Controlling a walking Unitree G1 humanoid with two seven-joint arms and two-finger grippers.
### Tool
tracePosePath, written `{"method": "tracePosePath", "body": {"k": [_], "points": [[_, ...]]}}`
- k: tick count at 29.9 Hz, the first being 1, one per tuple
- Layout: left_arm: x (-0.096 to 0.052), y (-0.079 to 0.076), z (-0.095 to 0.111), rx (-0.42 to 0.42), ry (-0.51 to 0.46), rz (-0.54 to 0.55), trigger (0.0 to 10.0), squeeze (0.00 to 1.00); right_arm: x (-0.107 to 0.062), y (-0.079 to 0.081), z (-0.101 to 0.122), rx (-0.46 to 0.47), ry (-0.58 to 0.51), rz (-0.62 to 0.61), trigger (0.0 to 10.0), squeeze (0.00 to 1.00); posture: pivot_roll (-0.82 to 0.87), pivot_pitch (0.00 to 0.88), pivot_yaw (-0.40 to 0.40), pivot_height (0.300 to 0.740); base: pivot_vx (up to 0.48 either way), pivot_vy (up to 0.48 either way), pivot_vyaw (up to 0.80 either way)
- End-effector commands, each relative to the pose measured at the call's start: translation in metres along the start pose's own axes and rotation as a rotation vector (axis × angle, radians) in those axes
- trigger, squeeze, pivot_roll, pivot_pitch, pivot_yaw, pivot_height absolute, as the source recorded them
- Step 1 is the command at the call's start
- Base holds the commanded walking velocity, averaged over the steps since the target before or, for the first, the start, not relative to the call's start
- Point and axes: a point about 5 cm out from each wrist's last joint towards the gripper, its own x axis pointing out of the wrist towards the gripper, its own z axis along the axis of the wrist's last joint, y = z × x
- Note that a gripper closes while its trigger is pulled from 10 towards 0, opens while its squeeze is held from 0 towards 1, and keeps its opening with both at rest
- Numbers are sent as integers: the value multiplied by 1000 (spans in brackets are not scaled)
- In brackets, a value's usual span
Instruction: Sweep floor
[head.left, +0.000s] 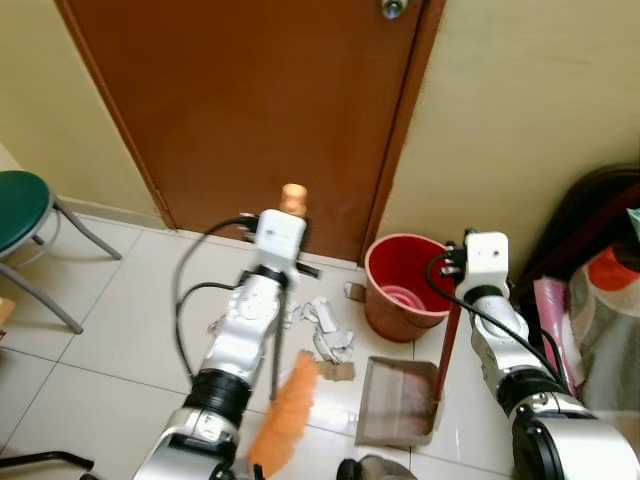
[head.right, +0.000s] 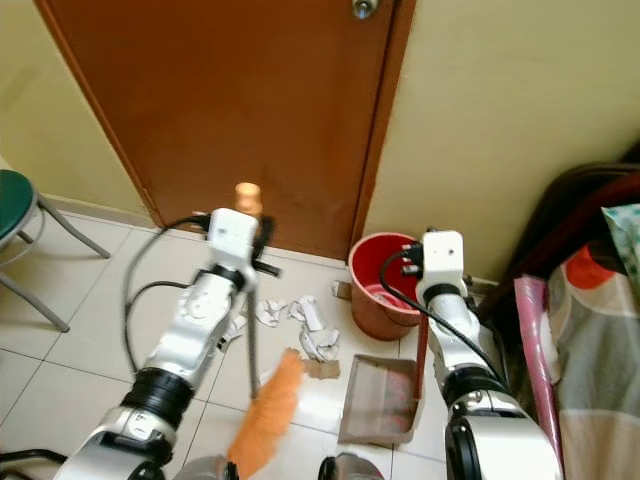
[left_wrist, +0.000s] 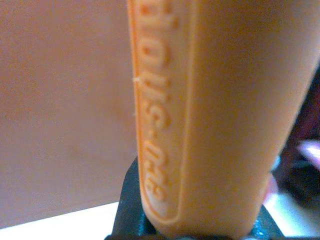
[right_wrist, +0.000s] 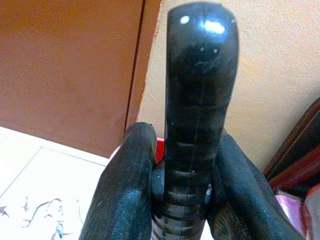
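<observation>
Green vinyl covers the seat of one metal-legged stool (head.left: 20, 205) at the far left, on the pale tiled floor (head.left: 110, 330) before a brown wooden door (head.left: 250, 100). Next comes the left gripper (head.left: 288, 235), its fingers clenched round the orange plastic handle (left_wrist: 200, 115) of one broom, whose thin metal shaft (head.left: 275, 345) runs down to a soft orange brush head (head.left: 287, 408) moving over the tiles near the bottom edge of the floor in view. Beyond the brush, towards the door, lies a small heap of crumpled white paper scraps (head.left: 325, 325) with a bit of brown cardboard (head.left: 337, 371); the separate pieces are too jumbled to count. Just right of the litter sits one grey dustpan (head.left: 400, 400), mouth toward the paper, and behind it one red plastic bucket (head.left: 400, 285) stands against the foot of the door frame. The right gripper (head.left: 462, 262) is closed on the black grip (right_wrist: 200, 100) at the top of the dustpan's upright red pole (head.left: 447, 345). At the far right a dark wooden frame and patterned fabric (head.left: 600, 290) crowd the floor's edge. The broom looks light, its shaft stiff and its bristles yielding, so a high hold on the handle as now should give reach but little downward force; the paper is featherlight and may skitter, and short strokes toward the pan would probably suit it. The dustpan also seems light and could slide on the smooth tiles unless the pole presses it down.
</observation>
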Motion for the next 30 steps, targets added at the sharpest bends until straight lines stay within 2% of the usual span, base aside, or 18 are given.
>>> {"method": "tracePosePath", "body": {"k": [1, 2, 5, 9, 12, 16, 23, 24, 25, 26, 28, 30], "points": [[4, -28, 0, -52, -13, -120, 10000, 0, -1, -1, 1, -2, -15, -2, 10000, 0, -9, 121, -26, 740, 0, 0, 0], [6, -43, 7, -78, -45, -178, 10000, 0, -1, -2, 1, -3, -16, -4, 10000, 0, -9, 121, -26, 740, 0, 0, 0], [4, -54, 13, -115, -72, -233, 10000, 0, 0, -4, 2, -5, -16, -8, 10000, 0, -30, 119, -24, 740, 0, 0, 0], [1, -56, 17, -140, -100, -246, 10000, 0, 0, -4, 2, -6, -15, -9, 10000, 0, -26, 117, -25, 740, 0, 0, 0], [-1, -51, 23, -168, -136, -224, 10000, 0, 0, -3, 2, -7, -15, -8, 10000, 0, -24, 115, -26, 740, 0, 0, 0], [-10, -32, 33, -169, -218, -153, 10000, 0, 1, -3, 2, -7, -13, -8, 10000, 0, -15, 110, -26, 740, 0, 0, 0], [-41, 31, 58, -101, -356, 93, 10000, 0, 1, -8, 3, -9, -14, -17, 10000, 0, -4, 101, -23, 740, 0, 0, 0], [-41, 31, 58, -101, -356, 93, 10000, 0, 1, -8, 3, -9, -14, -17, 10000, 0, -4, 101, -23, 740, 0, 0, 0], [-53, 48, 63, -83, -377, 155, 10000, 0, 0, -11, 2, -10, -13, -22, 10000, 0, 0, 99, -22, 740, 0, 0, 0], [-53, 48, 63, -83, -377, 155, 10000, 0, 0, -11, 2, -10, -13, -22, 10000, 0, 0, 99, -22, 740, 0, 0, 0], [-71, 70, 66, -65, -380, 235, 10000, 0, 0, -15, 3, -14, -12, -29, 10000, 0, 2, 94, -24, 740, 0, 0, 0], [-78, 74, 66, -67, -373, 247, 10000, 0, 0, -16, 3, -15, -11, -31, 10000, 0, 3, 93, -24, 740, 0, 0, 0]]}}
